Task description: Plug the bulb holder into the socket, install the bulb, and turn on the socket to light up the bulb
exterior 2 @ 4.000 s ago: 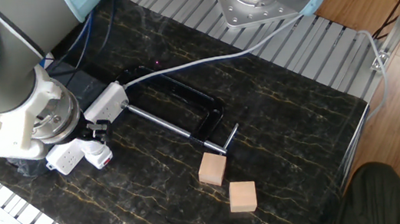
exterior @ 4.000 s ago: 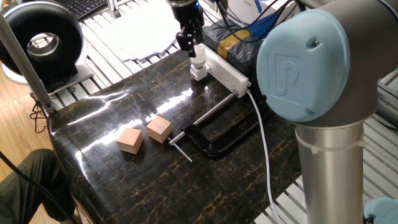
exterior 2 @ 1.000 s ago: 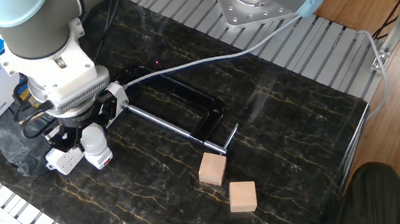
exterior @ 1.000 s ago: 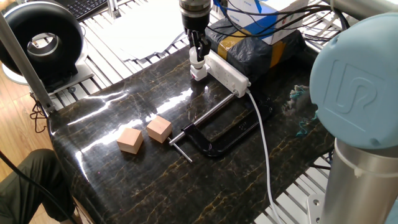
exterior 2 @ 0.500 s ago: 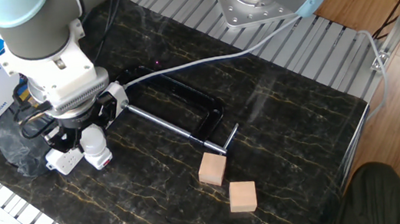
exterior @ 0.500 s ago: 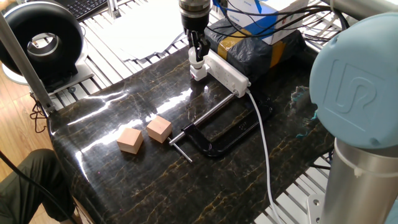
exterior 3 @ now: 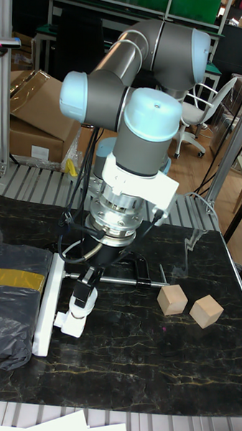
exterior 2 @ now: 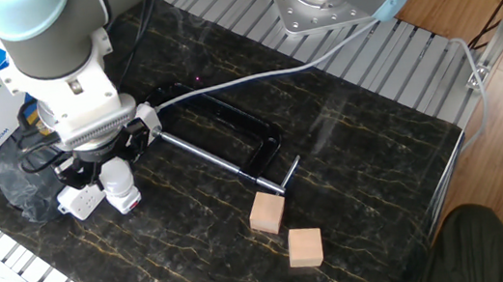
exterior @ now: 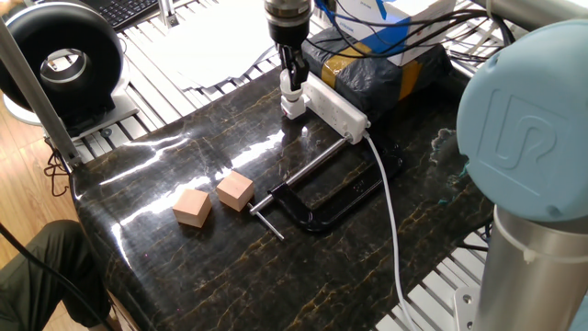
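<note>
The socket lies along the mat's far edge, its white cable trailing toward the front. The bulb holder sits plugged in at the socket's end, showing a red mark. The bulb stands upright in the holder's top. My gripper comes straight down over it, shut on the bulb. From the tall fixed view the gripper covers most of the bulb above the holder, beside the socket.
Two tan wooden cubes rest near the mat's front left. A black clamp lies mid-mat beside the cable. A black bag with a box on it sits behind the socket.
Since four seconds ago the arm and wrist have swung round above the bulb. Over the last second the wrist turned slightly; the bulb and holder stay in place.
</note>
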